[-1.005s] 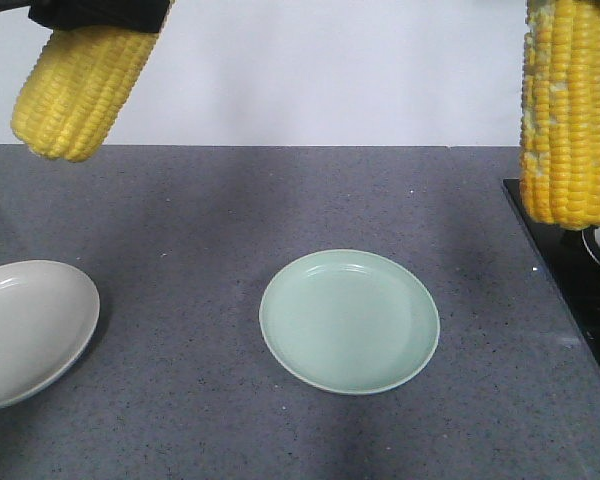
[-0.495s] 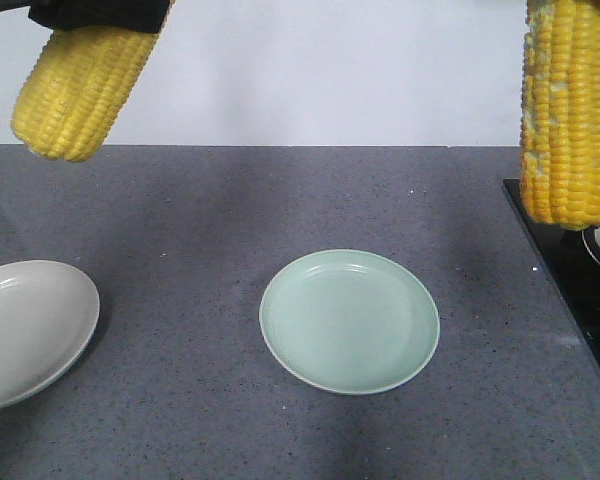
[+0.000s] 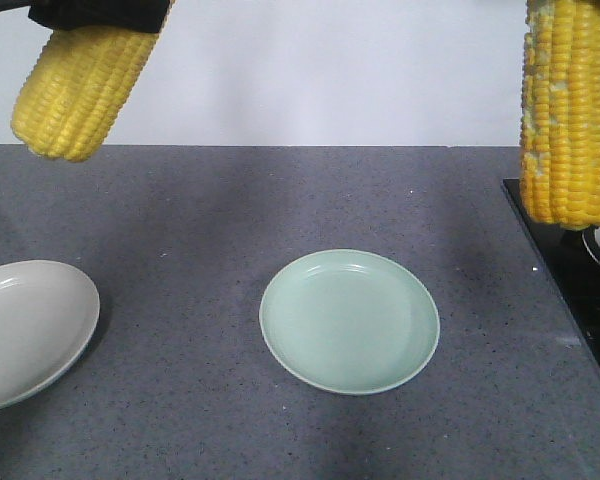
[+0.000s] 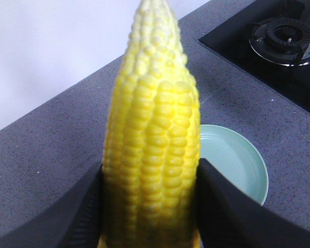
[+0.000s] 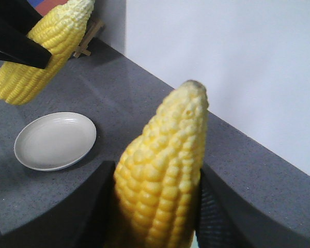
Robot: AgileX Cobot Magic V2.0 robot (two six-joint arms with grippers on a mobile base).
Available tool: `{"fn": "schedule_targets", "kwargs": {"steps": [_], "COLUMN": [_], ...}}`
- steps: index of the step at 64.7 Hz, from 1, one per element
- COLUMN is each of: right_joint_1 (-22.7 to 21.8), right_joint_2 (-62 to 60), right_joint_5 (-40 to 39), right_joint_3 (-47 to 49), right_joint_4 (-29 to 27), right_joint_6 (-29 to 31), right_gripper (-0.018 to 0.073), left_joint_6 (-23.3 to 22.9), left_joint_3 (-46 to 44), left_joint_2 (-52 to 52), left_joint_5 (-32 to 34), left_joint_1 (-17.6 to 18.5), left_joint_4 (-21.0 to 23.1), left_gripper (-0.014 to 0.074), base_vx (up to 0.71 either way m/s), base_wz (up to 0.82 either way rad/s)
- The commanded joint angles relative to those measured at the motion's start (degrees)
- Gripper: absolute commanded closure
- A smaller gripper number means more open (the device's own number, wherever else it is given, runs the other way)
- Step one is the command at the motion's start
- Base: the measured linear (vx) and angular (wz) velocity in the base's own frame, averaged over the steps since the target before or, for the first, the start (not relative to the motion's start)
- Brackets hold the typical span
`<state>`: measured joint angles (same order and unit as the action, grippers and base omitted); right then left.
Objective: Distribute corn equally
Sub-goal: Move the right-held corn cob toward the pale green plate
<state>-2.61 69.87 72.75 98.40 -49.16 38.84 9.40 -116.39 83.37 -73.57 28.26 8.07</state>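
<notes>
Over the tabletop's left edge the left end effector is up in the air with its two black fingers pressed tight against both sides of a corn cob, which hangs tilted, its blunt end pointing down and to the left. From the left wrist view that cob stands straight out between the pads, paler tapered tip farthest away. Below it, at the left edge of the grey speckled tabletop, lies a pale grey-white plate, partly cut off by the picture's border, with nothing on it. Toward the middle of the tabletop, a little nearer the front edge, sits a light green plate, also bare. Further right, above the right edge of the tabletop, the right end effector holds a second corn cob, closed snugly on it with a dark finger on each side; in the front view this cob hangs almost upright and reaches out of the top of the picture. Under it, set into the tabletop's right edge, is a black glass cooktop, and the left wrist view shows a round gas burner on it. A plain white wall runs behind the back edge.
</notes>
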Motion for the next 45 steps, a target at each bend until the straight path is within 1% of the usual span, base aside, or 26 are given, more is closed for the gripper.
{"fn": "schedule_targets", "kwargs": {"steps": [1, 11, 20, 27, 29, 35, 45], "right_joint_1": [-0.2, -0.2, -0.2, -0.1, 0.2, 2.2, 7.5], "right_joint_2": [-0.9, -0.6, 2.1, 6.9, 8.0, 12.7, 21.0], "right_joint_5": [-3.3, -3.8, -3.1, -1.4, -0.9, 0.4, 1.2], "right_joint_3": [1.4, 1.4, 1.4, 1.4, 1.4, 1.4, 1.4], "right_joint_4": [-2.9, -4.5, -9.4, -13.6, -14.1, -13.7, -9.5], "right_joint_6": [0.3, 0.3, 0.3, 0.7, 0.7, 1.1, 2.5], "right_gripper": [0.0564, 0.0564, 0.0564, 0.0564, 0.0564, 0.0564, 0.0564], "left_joint_6": [-0.5, -0.5, -0.5, -0.5, -0.5, -0.5, -0.5], "left_joint_3": [-1.6, -1.6, -1.6, -1.6, -1.6, -1.6, -1.6], "left_joint_2": [-1.6, -1.6, -1.6, -1.6, -1.6, -1.6, -1.6], "left_joint_5": [1.9, 1.9, 1.9, 1.9, 1.9, 1.9, 1.9], "left_joint_1": [-0.1, -0.1, -0.1, -0.1, -0.1, -0.1, -0.1], "left_joint_4": [0.8, 0.8, 0.8, 0.8, 0.8, 0.8, 0.9], "left_gripper": [0.0604, 0.0604, 0.0604, 0.0604, 0.0604, 0.0604, 0.0604], "base_vx": [0.00, 0.00, 0.00, 0.00, 0.00, 0.00, 0.00], "base_wz": [0.00, 0.00, 0.00, 0.00, 0.00, 0.00, 0.00]}}
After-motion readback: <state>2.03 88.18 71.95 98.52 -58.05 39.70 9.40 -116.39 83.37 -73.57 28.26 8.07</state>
